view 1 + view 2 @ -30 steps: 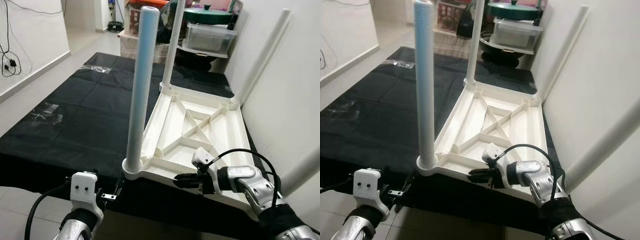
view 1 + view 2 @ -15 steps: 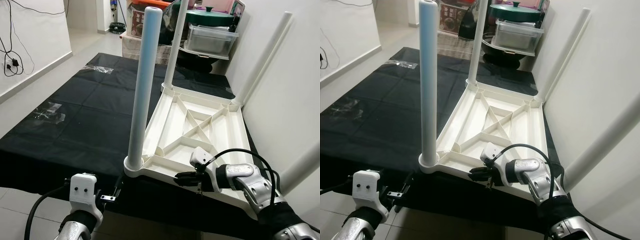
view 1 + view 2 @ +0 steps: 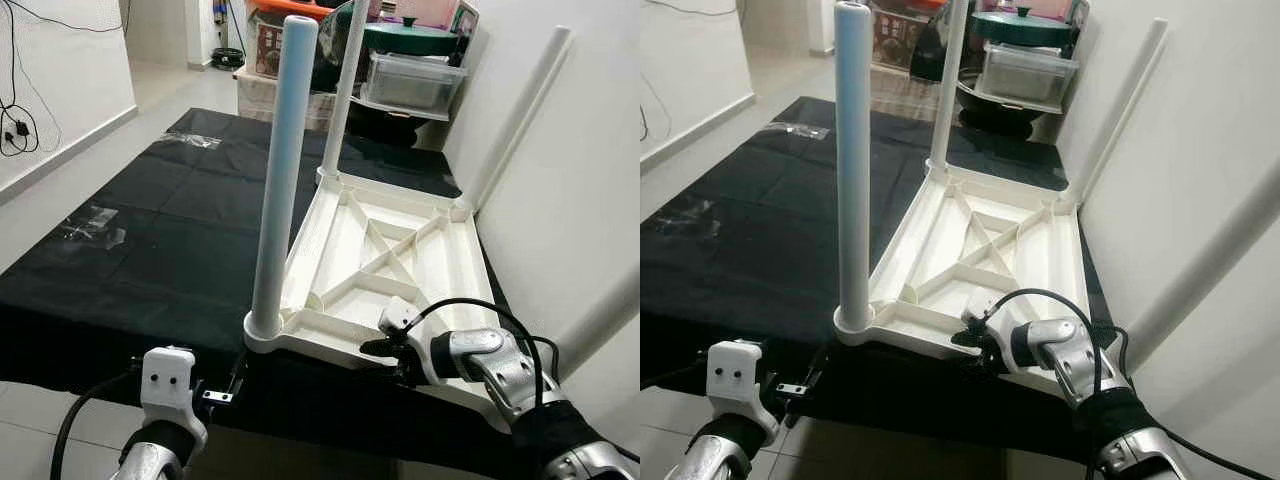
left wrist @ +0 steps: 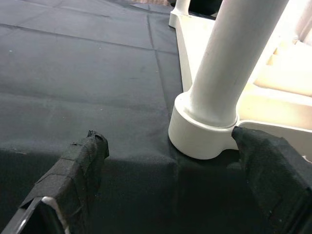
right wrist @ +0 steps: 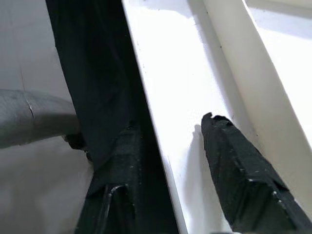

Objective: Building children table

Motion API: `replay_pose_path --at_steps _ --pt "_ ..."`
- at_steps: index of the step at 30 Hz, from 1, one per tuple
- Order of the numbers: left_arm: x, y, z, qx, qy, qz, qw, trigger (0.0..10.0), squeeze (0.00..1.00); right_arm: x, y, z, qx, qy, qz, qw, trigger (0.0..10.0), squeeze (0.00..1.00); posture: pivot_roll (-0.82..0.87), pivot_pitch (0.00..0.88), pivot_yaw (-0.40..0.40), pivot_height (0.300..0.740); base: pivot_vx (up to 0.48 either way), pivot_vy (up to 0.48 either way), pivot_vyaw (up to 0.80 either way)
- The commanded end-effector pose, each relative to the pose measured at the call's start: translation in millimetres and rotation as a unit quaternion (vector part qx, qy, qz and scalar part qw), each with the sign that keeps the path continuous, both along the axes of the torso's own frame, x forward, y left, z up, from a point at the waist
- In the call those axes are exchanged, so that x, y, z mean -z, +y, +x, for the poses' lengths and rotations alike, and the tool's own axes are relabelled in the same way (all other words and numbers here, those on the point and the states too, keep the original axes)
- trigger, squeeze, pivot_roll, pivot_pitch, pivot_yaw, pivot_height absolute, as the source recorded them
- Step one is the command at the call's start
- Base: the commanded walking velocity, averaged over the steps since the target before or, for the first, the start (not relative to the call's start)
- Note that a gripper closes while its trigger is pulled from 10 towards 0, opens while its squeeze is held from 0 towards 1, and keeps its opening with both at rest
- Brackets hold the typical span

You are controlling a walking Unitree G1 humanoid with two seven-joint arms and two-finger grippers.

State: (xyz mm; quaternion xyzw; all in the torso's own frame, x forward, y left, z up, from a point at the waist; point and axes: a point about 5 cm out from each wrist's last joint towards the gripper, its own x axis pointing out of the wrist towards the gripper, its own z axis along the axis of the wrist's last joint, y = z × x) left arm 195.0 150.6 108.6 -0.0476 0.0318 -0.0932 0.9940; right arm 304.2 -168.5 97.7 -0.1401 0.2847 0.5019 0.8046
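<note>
White leg (image 3: 280,180) beside storage boxes (image 3: 415,80)

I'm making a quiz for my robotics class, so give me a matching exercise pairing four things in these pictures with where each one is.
Things:
1. white plastic tabletop
2. near white tube leg
3. left gripper
4. right gripper

Places:
A. upright in the corner socket
B. astride the tabletop's near edge
C. upside down on the black cloth
D. open before the socket

Pairs: 1-C, 2-A, 3-D, 4-B
</note>
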Motion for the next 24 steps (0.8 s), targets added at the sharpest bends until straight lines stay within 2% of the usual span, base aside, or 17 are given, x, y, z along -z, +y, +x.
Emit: replay_pose_path --at_steps 1,2,3,13,19,24 --pt "5.1 -2.8 -0.9 0.005 0.013 0.004 1.000 10.0 0.00 -4.3 -1.6 3.4 0.011 0.004 0.011 1.000 10.0 0.00 0.11 0.000 -0.165 0.740 0.000 0.000 0.00" --pt "5.3 -3.2 -1.0 0.005 0.013 0.003 1.000 10.0 0.00 -4.8 -0.4 3.4 0.011 0.008 0.019 1.000 3.3 0.00 0.11 0.000 -0.165 0.740 0.000 0.000 0.00" --pt "5.6 -3.5 -1.0 0.005 0.013 0.003 1.000 10.0 0.00 -4.9 0.5 3.2 0.009 0.009 0.022 1.000 0.0 0.00 0.11 0.000 -0.165 0.740 0.000 0.000 0.00" --pt "5.8 -4.0 -0.9 0.004 0.013 0.004 1.000 10.0 0.00 -1.4 6.1 -0.2 -0.007 0.017 0.023 1.000 0.0 0.00 0.11 0.000 -0.169 0.740 0.000 0.000 0.00" --pt "6.0 -3.7 -2.1 -0.001 0.014 0.000 1.000 10.0 0.00 1.8 6.4 -3.7 -0.035 -0.009 -0.014 0.999 0.0 0.00 0.11 0.000 -0.173 0.740 0.000 0.000 0.00" --pt "4.5 0.4 -1.3 -0.018 0.014 -0.016 1.000 10.0 0.00 -8.0 11.9 -0.6 -0.048 -0.035 0.007 0.998 0.0 0.00 0.11 0.000 -0.171 0.740 0.000 0.000 0.00"
